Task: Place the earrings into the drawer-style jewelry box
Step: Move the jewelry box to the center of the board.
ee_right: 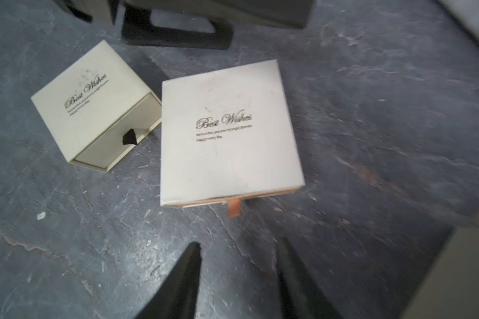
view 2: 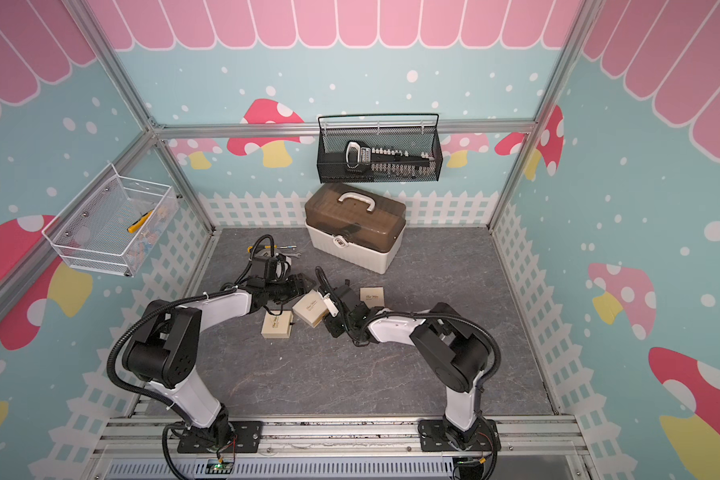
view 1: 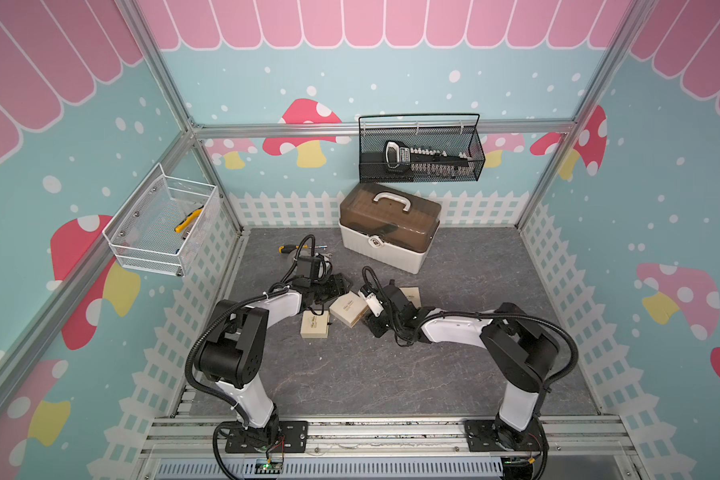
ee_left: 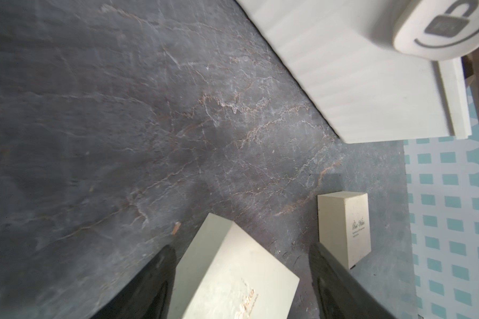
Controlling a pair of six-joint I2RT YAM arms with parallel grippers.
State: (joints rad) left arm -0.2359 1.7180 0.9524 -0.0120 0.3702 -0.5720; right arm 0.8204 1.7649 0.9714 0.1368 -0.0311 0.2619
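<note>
A cream drawer-style jewelry box (ee_right: 227, 132) printed "Best Wishes" lies on the grey mat (ee_right: 371, 124), its orange pull tab (ee_right: 233, 208) facing my right gripper (ee_right: 239, 243). That gripper is open and holds nothing, its tips just short of the tab. In both top views this box (view 1: 349, 308) sits between the two arms. My left gripper (ee_left: 244, 247) is open and straddles the same box (ee_left: 233, 276), with a gap on one side. A tiny pale speck (ee_right: 41, 215) lies on the mat; I cannot tell whether it is one of the earrings.
A smaller cream box (ee_right: 94, 102) with a black tab has its drawer shut. Another cream box (view 1: 408, 296) stands behind the right wrist. A toolbox (view 1: 389, 232) sits at the back, a screwdriver (view 1: 292, 248) to its left, mesh baskets (view 1: 420, 149) on the walls.
</note>
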